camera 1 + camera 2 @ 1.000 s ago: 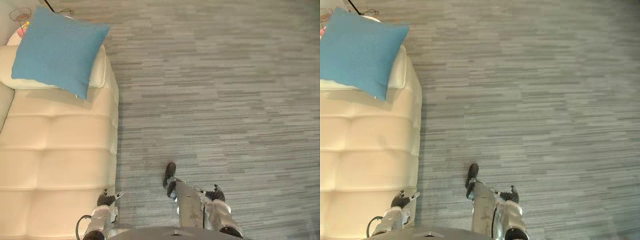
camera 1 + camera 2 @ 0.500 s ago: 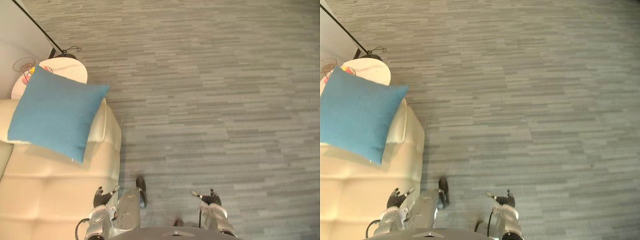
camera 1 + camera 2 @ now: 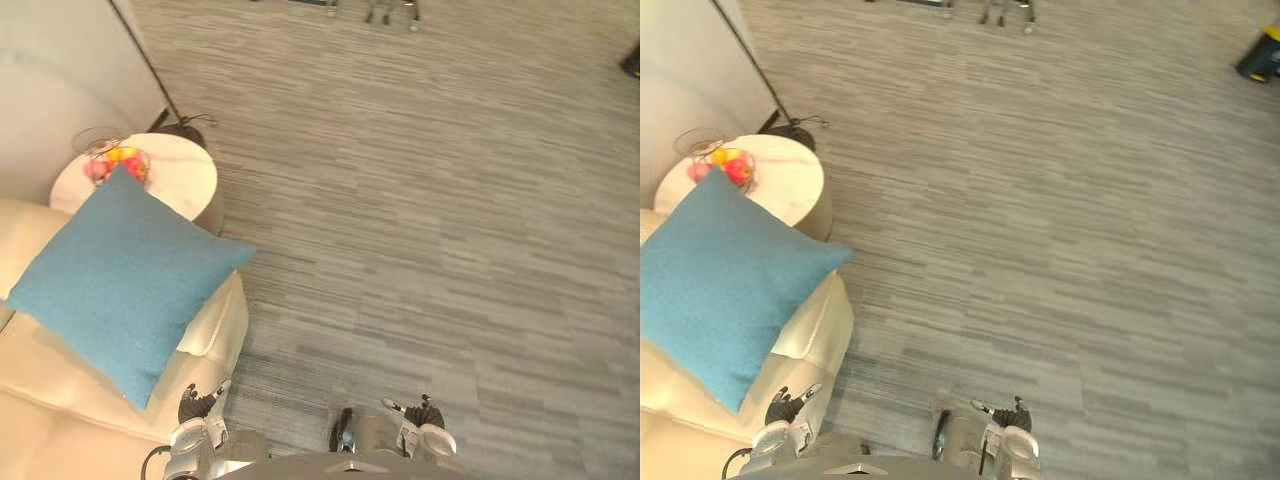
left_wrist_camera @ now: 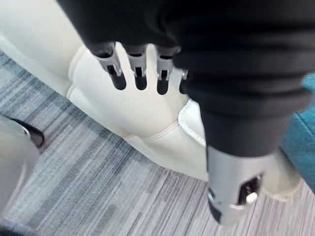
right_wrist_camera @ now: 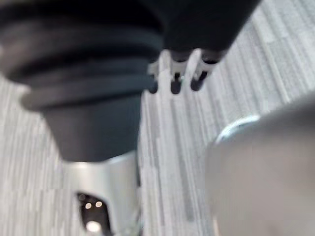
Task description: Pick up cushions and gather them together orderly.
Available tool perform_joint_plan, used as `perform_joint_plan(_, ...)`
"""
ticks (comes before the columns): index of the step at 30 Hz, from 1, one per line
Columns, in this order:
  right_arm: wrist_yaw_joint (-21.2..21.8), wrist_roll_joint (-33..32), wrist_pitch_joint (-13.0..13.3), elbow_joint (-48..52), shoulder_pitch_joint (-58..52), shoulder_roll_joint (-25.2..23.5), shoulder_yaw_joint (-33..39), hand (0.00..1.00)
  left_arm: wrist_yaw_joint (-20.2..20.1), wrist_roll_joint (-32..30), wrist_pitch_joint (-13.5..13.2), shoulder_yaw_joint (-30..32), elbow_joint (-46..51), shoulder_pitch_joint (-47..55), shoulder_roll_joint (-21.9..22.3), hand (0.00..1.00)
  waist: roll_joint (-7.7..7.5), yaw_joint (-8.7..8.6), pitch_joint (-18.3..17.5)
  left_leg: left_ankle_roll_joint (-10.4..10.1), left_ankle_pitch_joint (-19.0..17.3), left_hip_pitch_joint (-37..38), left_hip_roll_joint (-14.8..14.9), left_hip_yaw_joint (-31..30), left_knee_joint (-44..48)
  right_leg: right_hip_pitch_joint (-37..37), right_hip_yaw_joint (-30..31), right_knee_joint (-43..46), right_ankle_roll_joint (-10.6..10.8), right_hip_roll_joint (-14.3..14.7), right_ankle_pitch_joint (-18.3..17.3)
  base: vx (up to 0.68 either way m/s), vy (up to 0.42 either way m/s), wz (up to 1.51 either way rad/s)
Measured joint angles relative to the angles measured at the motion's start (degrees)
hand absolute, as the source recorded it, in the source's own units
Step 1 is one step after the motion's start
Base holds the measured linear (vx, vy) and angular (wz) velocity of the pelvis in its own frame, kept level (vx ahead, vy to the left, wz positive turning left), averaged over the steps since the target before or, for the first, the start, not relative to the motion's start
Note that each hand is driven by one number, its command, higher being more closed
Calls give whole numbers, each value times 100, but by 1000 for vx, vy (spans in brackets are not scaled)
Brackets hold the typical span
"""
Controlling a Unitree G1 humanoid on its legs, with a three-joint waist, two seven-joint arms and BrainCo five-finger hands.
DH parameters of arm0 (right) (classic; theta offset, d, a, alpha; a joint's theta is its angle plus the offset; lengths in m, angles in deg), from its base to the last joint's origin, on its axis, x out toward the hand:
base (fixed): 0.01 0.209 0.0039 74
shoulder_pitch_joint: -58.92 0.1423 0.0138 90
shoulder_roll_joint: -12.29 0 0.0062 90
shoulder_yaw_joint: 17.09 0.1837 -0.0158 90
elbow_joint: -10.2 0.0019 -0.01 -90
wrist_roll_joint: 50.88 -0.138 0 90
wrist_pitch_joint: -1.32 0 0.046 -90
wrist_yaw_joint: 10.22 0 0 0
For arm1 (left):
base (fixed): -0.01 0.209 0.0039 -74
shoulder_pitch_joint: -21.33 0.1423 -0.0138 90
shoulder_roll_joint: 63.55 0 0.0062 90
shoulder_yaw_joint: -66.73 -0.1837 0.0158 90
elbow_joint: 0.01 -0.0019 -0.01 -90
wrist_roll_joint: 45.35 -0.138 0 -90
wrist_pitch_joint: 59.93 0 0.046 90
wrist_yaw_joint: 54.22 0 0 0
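Left wrist view shows the cream sofa (image 4: 142, 114) close (eye views add the blue cushion (image 3: 120, 280) on it); left hand (image 4: 140, 70) and right hand (image 5: 175, 81) hang straight-fingered, empty.

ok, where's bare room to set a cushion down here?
Free: the cream sofa seat on the robot's side of the blue cushion, and the carpet right of the sofa. Crowded: the round side table, with a fruit bowl on it and a lamp base behind.

You have open carpet floor (image 3: 430, 230) ahead and to the right. On your left, the cream sofa (image 3: 60, 400), blue cushion (image 3: 120, 280) and round table (image 3: 185, 175) block passage.
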Motion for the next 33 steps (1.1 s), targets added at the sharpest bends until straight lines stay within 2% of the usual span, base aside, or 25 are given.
perform_joint_plan(1,0,0,-20,-16,-58,-27,58,0,5,-3,0,60,-7,-14,22,0,-58,-11,-11,-149,-126,27,1,-322,4,88,530,-751,56,75,297,318,-414,148)
perform_joint_plan(2,4,-62,-7,-16,-111,-41,94,0,7,-3,0,117,-17,8,70,0,-42,-6,-3,-249,-269,81,27,-578,84,185,605,-784,154,73,752,335,-431,151)
perform_joint_plan(3,1,-130,-18,-16,-127,-1,115,0,17,-3,-1,175,-47,34,124,0,53,-12,-53,-317,-357,100,135,-862,171,234,404,-484,11,151,641,320,-440,145)
perform_joint_plan(4,1,-131,-9,-10,-111,102,105,0,21,-5,-11,220,-49,40,228,0,166,-5,-91,-328,-315,-16,206,-1026,331,203,30,-185,-110,80,328,310,-402,131)
perform_joint_plan(5,2,-132,-6,-19,-97,139,103,0,36,-4,-15,248,-73,32,284,0,179,-4,-97,-345,-267,-112,252,-1056,462,220,-148,-90,-158,53,235,351,-434,132)
perform_joint_plan(6,3,-152,-8,-38,-63,156,83,0,58,-1,-9,259,-138,21,282,0,293,-12,-124,-504,-160,-308,362,-956,748,341,-480,-43,-313,-15,154,284,-324,124)
perform_joint_plan(7,3,-167,1,-31,-31,180,76,0,80,16,-10,329,-139,31,287,0,360,-31,-108,-686,-47,-538,485,-711,1150,517,-755,-63,-420,-55,67,264,-272,135)
perform_joint_plan(8,2,-179,-4,-47,8,172,71,0,107,75,-11,441,-137,32,289,0,372,-13,-105,-794,44,-819,690,-200,1629,720,-1045,-145,-508,-97,9,236,-255,146)
perform_joint_plan(9,2,-207,-3,-58,28,139,63,0,109,114,-10,444,-136,37,287,0,365,5,-100,-721,64,-1141,1046,717,2058,1114,-1461,-463,-539,-114,9,223,-237,129)
perform_joint_plan(12,5,-234,2,-71,-9,101,65,0,97,106,-19,401,-75,21,260,0,281,37,-112,-452,133,-1301,1315,2148,1850,1644,-2104,-913,-534,-256,29,174,-117,132)
perform_joint_plan(13,6,-306,26,-94,0,112,73,0,98,98,-35,265,-73,13,255,0,291,81,-135,-323,278,-1324,1307,2755,1296,1766,-2400,-1097,-463,-311,70,122,-20,112)
perform_joint_plan(15,7,-347,77,-278,68,124,94,0,90,86,-37,183,-130,-23,210,0,293,94,-168,-272,763,-1356,1211,3176,549,1811,-2696,-1234,-366,-341,123,143,51,103)
perform_joint_plan(16,11,-354,58,-488,162,55,86,0,96,60,-40,60,-189,-40,75,0,115,126,-211,-201,1039,-1283,902,3192,36,1803,-2707,-1426,-295,-450,258,148,84,80)
perform_joint_plan(18,12,-352,54,-527,180,-63,87,0,93,6,-27,-67,-371,-20,-124,0,-48,130,-220,-150,1224,-1198,641,3035,-325,1875,-2719,-1655,-270,-504,382,149,67,53)
perform_joint_plan(20,16,-325,54,-619,150,-54,111,0,79,-16,-15,-152,-467,1,-202,0,-79,95,-217,-134,1226,-1040,463,2878,-423,2048,-2708,-1522,-248,-665,404,132,83,54)
perform_joint_plan(22,35,-311,53,-693,166,-6,103,0,36,-27,-26,-175,-534,12,-208,0,-75,94,-216,-106,1214,-782,324,2773,-573,2079,-2707,-1006,-237,-844,410,101,108,43)
perform_joint_plan(23,48,-250,62,-673,166,16,68,0,-23,-78,-25,-202,-590,13,-247,0,-68,42,-216,-27,1164,-591,210,2628,-677,1920,-2669,-147,-177,-1134,459,42,118,63)
perform_joint_plan(24,50,-148,62,-659,153,36,63,0,-42,-119,-23,-274,-590,17,-290,0,-99,-9,-225,28,1112,-563,137,2481,-706,1721,-2535,531,-228,-1330,602,28,99,71)
perform_joint_plan(25,53,-102,62,-660,148,50,49,0,-46,-134,-22,-319,-590,23,-308,0,-112,-28,-233,33,1075,-537,97,2372,-707,1591,-2403,841,-295,-1394,740,51,72,80)
perform_joint_plan(26,53,-99,63,-663,131,47,23,0,-55,-141,-18,-358,-586,46,-313,0,-78,-67,-211,79,1044,-425,72,2209,-699,1268,-1930,1474,-378,-1425,983,85,39,73)
perform_joint_plan(28,56,-98,67,-647,85,43,-67,0,-51,-141,-21,-354,-557,83,-339,0,-142,-72,-250,171,965,-344,36,1936,-712,1096,-1499,1698,-339,-1215,492,106,11,73)
perform_joint_plan(30,59,-99,70,-568,66,34,-116,0,-50,-146,-22,-346,-554,42,-316,0,-133,-134,-249,154,936,-289,43,1600,-726,918,-1113,1285,-309,-758,9,84,-44,78)
perform_joint_plan(32,59,-103,70,-525,59,27,-115,0,-38,-190,-24,-324,-560,37,-307,0,-128,-169,-249,89,907,-299,68,1361,-725,808,-759,240,-282,-363,-68,91,-100,69)
perform_joint_plan(33,59,-106,68,-525,44,20,-114,0,-36,-206,-24,-309,-561,37,-309,0,-136,-176,-257,-17,890,-327,56,1271,-718,865,-487,-531,-323,-185,71,90,-124,58)
